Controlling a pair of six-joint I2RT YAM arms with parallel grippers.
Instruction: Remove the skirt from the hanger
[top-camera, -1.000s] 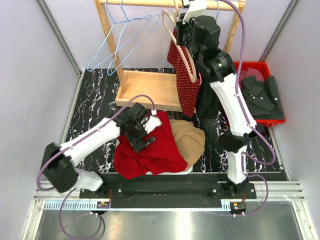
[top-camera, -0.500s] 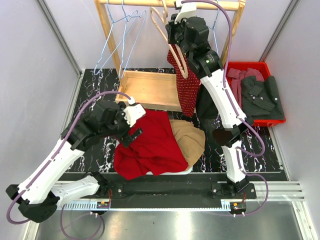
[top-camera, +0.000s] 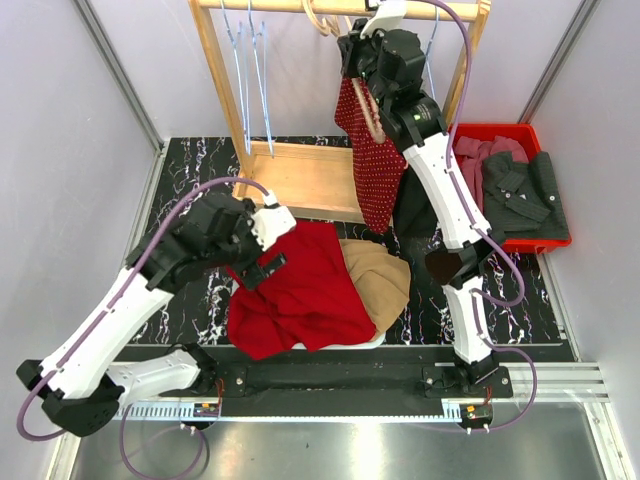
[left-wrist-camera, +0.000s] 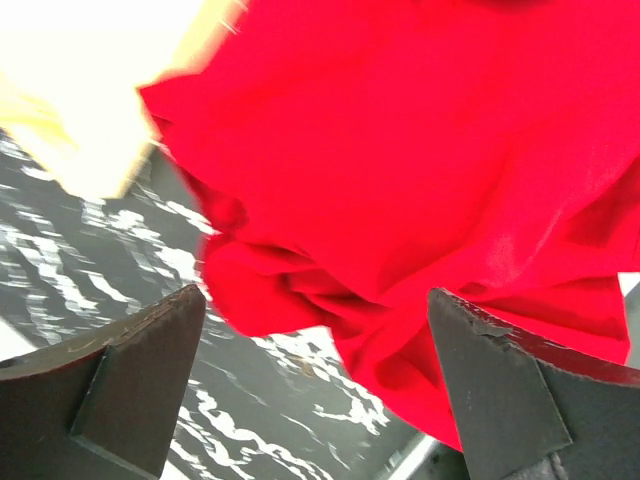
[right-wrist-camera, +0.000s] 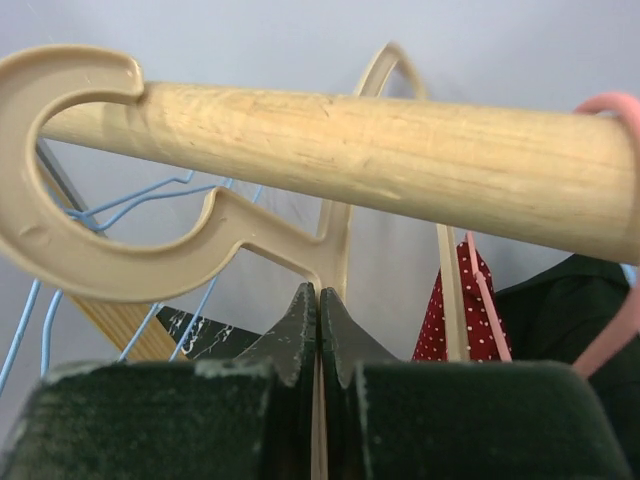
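- Right wrist view: right end effector (right-wrist-camera: 318, 310) pinched shut on the hanger (right-wrist-camera: 110, 275) neck, just below the rod (right-wrist-camera: 400, 160).
- Dotted skirt (top-camera: 375, 170) hangs behind it, on the pink hanger.
- Left end effector (left-wrist-camera: 320, 380) spread wide, red cloth (left-wrist-camera: 420, 150) below it.

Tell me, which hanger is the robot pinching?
The beige plastic hanger, off the wooden rod. The right tool is shut on its neck; the blue wire hangers hang free.

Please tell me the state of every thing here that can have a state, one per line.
Beige hanger: off the wooden rail, gripped at its neck.
Polka-dot skirt: hanging, not removed.
Right end effector: shut on the beige hanger.
Left end effector: open, above the red garment.
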